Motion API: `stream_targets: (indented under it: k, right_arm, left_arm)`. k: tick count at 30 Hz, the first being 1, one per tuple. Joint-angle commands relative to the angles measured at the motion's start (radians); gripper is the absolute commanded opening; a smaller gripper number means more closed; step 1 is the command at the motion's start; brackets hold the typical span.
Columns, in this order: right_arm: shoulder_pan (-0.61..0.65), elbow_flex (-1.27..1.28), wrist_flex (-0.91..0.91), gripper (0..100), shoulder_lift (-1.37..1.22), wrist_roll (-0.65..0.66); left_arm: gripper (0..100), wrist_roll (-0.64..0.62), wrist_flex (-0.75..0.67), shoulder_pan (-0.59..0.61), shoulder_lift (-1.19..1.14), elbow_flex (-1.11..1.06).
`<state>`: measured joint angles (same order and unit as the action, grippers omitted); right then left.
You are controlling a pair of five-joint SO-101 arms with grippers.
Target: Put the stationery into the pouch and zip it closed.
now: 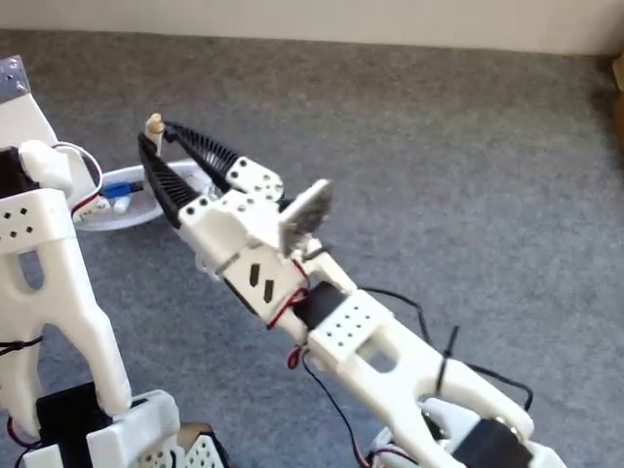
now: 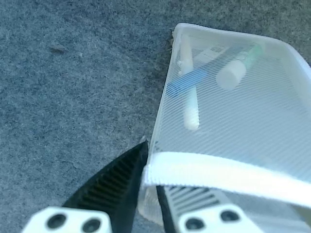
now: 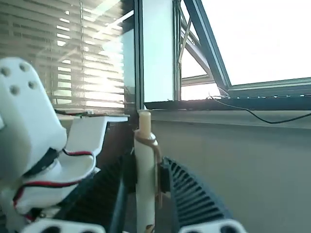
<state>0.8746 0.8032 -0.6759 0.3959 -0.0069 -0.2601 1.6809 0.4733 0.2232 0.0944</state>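
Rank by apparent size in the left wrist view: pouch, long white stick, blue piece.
Translucent white striped pouch
long white plastic stick
blue plastic piece, partly overlapping the stick, so less certain

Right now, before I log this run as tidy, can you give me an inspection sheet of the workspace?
Surface: grey carpet.
Job's things: translucent pouch on the carpet, holding a white stick, a blue item and a white cylinder; beige pen outside it.
Clutter: nothing seen.
Grippers: left gripper shut on the translucent pouch's edge; right gripper shut on the beige pen, near the pouch.
Cables: red and black wires on the right arm.
Surroundings: window and blinds behind.
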Motion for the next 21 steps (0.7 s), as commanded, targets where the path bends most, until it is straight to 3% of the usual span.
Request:
stream_targets:
  k: [1,6,12,17,21]
  right_arm:
    - [0.007,-0.064,-0.031,0.5,-0.044,0.078]
    - [0.044,-0.068,-0.028,0.5,-0.13,0.198]
    - [0.045,-0.102,-0.03,0.9,-0.203,0.213]
    - [0.05,-0.124,-0.028,1.1,-0.24,0.407]
    - [0.051,-0.124,-0.018,1.1,-0.242,0.436]
  left_arm:
    - [0,-0.012,-0.028,-0.013,-0.001,0.035]
    - [0,-0.014,-0.029,-0.015,-0.002,0.038]
    - [0,-0.012,-0.029,-0.013,-0.002,0.033]
    - [0,-0.011,-0.029,-0.012,-0.002,0.031]
    - [0,-0.011,-0.029,-0.012,-0.002,0.031]
